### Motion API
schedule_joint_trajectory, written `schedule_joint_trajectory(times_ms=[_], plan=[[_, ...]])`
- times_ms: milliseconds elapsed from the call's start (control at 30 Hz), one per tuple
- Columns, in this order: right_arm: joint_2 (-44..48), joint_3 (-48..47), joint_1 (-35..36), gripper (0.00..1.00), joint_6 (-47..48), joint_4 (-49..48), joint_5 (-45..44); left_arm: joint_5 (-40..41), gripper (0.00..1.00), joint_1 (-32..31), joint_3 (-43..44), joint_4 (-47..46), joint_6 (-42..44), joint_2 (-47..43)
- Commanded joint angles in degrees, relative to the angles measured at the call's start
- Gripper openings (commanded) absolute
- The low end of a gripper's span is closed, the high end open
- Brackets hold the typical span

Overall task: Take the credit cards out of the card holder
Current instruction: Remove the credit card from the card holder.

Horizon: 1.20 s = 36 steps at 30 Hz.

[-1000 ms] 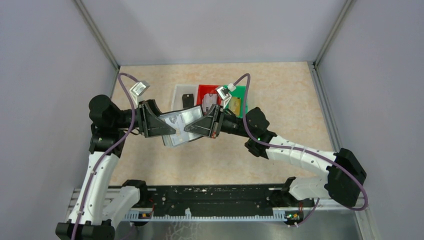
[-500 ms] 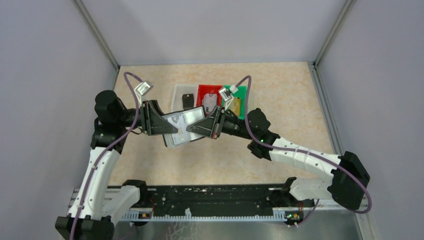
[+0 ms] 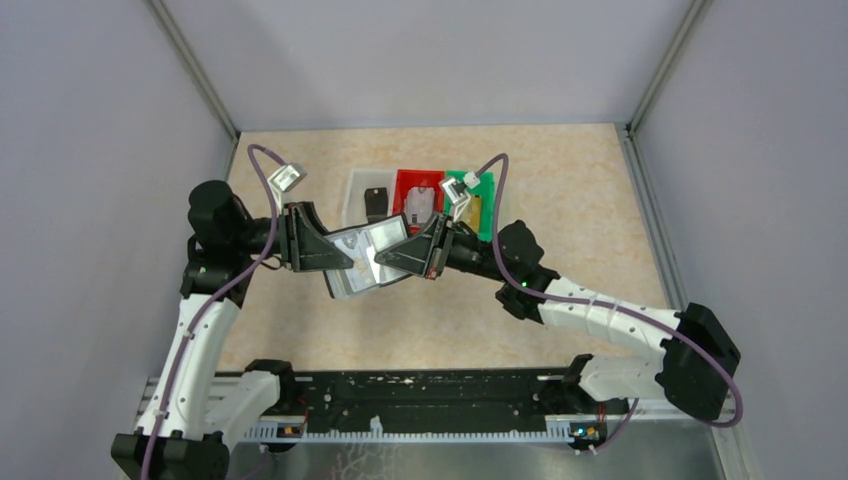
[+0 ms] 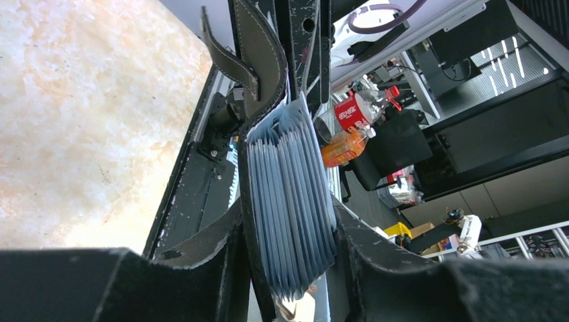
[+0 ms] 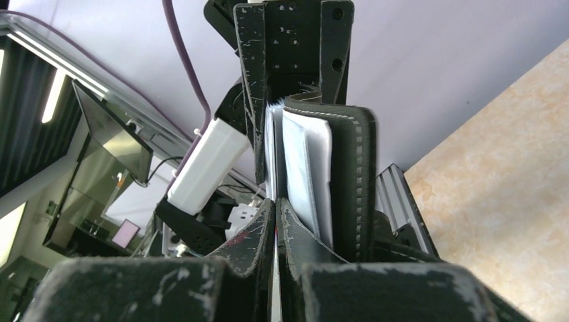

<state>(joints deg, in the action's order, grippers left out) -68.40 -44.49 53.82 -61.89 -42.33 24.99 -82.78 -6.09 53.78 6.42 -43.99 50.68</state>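
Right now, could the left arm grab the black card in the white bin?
Probably not yet. The left gripper is shut on the card holder, shared with the right gripper. The black card lies uncovered nearby, so it must let go first.

Matt leather-like card holder [image 4: 258,60], glossy plastic sleeves [image 4: 292,201]

black card holder [image 3: 362,262] open, fanned, midair; credit cards [image 3: 375,202] beyond.

Both arms reach inward, left end effector [image 3: 349,259] and right end effector [image 3: 384,258] tip to tip, each clamped
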Motion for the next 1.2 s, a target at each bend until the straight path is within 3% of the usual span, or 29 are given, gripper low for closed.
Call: schedule_joint_trajectory(times_ms=[0, 333, 433, 567, 700, 800, 1000, 1167], plan=[[1.2, 0.8, -0.2, 0.00, 0.3, -3.1, -2.5, -3.1, 0.37, -0.1, 2.2, -1.5, -0.6, -0.4], [3.6, 2.4, -0.2, 0.00, 2.6, 0.4, -4.1, -3.5, 0.37, -0.1, 2.7, -3.0, -1.9, -0.2], [2.2, 1.0, -0.2, 0.00, 2.0, -0.2, -2.3, -3.0, 0.24, -0.1, 2.7, -3.2, -1.8, -0.1], [-0.2, -1.4, 0.4, 0.36, 1.1, -1.1, 0.1, -2.6, 0.08, -0.1, 2.9, -3.5, -1.8, 0.2], [-2.7, -2.8, 0.9, 0.45, 0.2, -2.9, 1.4, -2.2, 0.02, -0.1, 3.1, -3.7, -0.8, 0.2], [-3.6, -3.6, 1.0, 0.39, -0.5, -3.9, 2.4, -2.0, 0.01, -0.1, 3.4, -3.9, -0.3, 0.3], [-1.3, -2.9, 0.0, 0.01, -0.3, -2.5, 2.3, -2.1, 0.00, -0.1, 3.7, -2.5, 2.3, 0.6], [4.8, 0.1, -3.4, 0.00, 0.6, 0.5, 1.6, -1.8, 0.00, 0.0, 5.0, -0.1, 4.7, 1.5]])
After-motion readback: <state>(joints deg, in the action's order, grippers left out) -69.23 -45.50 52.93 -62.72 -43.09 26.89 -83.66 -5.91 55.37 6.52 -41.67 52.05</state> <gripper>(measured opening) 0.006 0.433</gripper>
